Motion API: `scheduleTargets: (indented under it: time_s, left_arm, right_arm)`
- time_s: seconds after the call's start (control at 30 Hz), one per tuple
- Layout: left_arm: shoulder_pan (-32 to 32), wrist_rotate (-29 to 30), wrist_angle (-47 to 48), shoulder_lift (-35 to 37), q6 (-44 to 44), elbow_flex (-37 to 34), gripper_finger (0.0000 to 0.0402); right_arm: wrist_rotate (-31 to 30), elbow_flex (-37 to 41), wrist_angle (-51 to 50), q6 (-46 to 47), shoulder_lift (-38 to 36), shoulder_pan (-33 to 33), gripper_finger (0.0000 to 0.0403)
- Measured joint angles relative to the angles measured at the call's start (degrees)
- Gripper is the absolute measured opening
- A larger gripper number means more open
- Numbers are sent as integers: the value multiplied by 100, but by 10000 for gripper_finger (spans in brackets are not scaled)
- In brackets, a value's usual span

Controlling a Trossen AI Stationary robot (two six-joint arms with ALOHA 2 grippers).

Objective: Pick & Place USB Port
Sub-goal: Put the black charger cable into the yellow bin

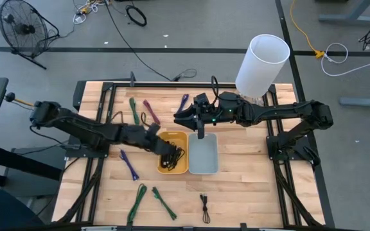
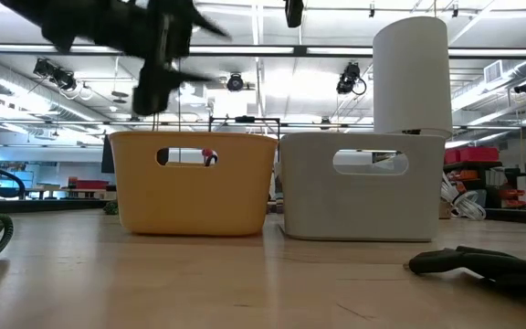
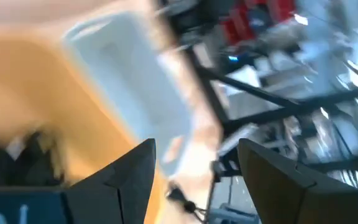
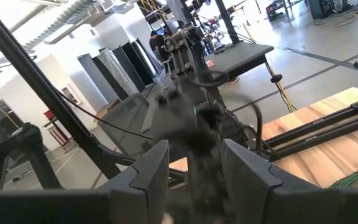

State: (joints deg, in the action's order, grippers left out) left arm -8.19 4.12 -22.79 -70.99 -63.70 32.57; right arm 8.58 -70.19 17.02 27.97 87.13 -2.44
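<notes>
Wooden counter [image 1: 249, 186] carries two bins side by side at its centre: a yellow bin [image 1: 184, 168] holding dark cables [image 1: 171, 158] and a grey bin [image 1: 203, 168] at its three o'clock. Left hand [image 1: 162, 146] hangs over the yellow bin, fingers spread (likely for a drop there). Right hand [image 1: 201, 128] hangs empty, fingers part open, near the bins' twelve o'clock edge.

We see two bins [image 1: 173, 168] [image 1: 203, 156] side by side at table centre, cables inside the nine-o'clock one, a tall cylinder [image 1: 261, 63] at one o'clock, loose cables [image 1: 148, 198] toward seven.
</notes>
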Motion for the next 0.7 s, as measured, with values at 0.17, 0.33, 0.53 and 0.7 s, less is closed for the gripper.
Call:
scheduleTargets:
  time_s: [0.17,0.33,0.53,0.7]
  left_arm:
    - [42,-419,-1032,698,2040,32,235]
    - [42,-39,-1098,1293,3353,352,236]
    - [97,52,-127,1723,4287,1031,236]
    - [97,116,2220,1724,4779,1932,236]
  right_arm:
    - [118,0,1,94,0,0,149]
    - [421,0,-23,396,0,25,149]
    - [555,0,-23,554,0,352,149]
    - [555,0,-2,640,0,742,149]
